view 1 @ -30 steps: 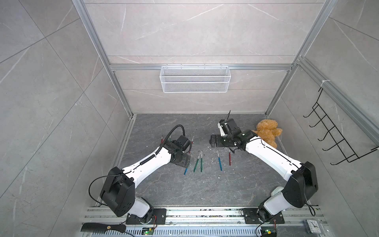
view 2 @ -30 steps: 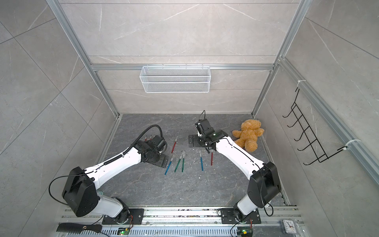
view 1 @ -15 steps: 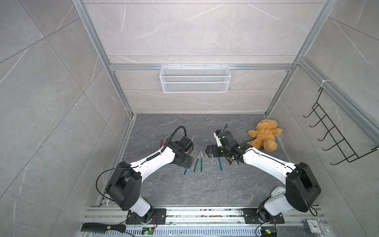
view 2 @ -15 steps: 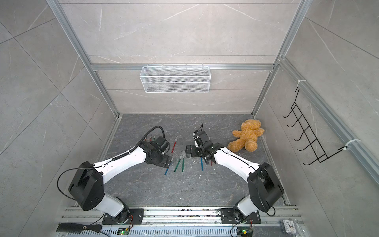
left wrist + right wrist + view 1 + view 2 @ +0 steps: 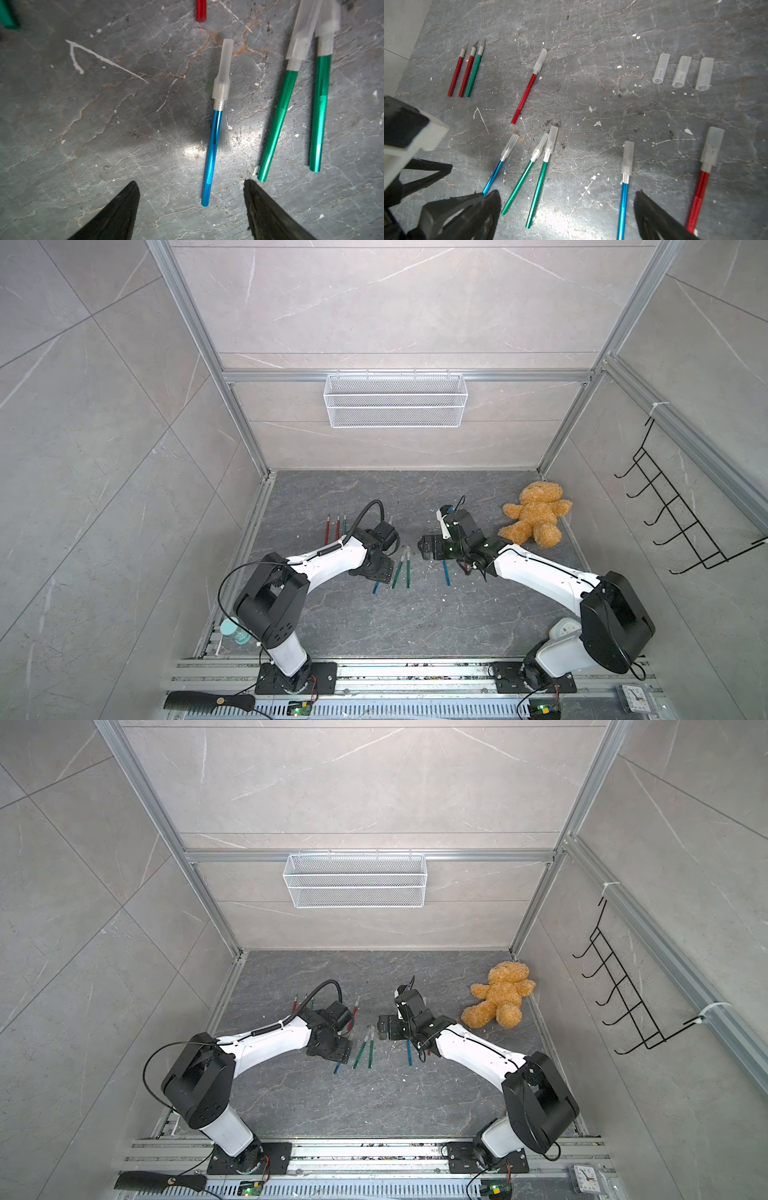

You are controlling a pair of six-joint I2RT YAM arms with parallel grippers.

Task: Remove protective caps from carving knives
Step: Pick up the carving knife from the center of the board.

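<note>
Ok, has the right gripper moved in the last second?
Yes. The right gripper shifted toward the view's near side, ending above the unmoved blue knife.

Robot lab cell: aluminium frame, tiled walls, mounting rail.

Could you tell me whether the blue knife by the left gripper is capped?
Capped: the blue knife wears a translucent cap over its tip.

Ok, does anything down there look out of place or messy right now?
A teddy bear sprawls in the far right corner, an odd thing here. The floor carries white chips and a dried white streak. Two capped green knives lie askew, their caps touching. Nothing looks broken.
</note>
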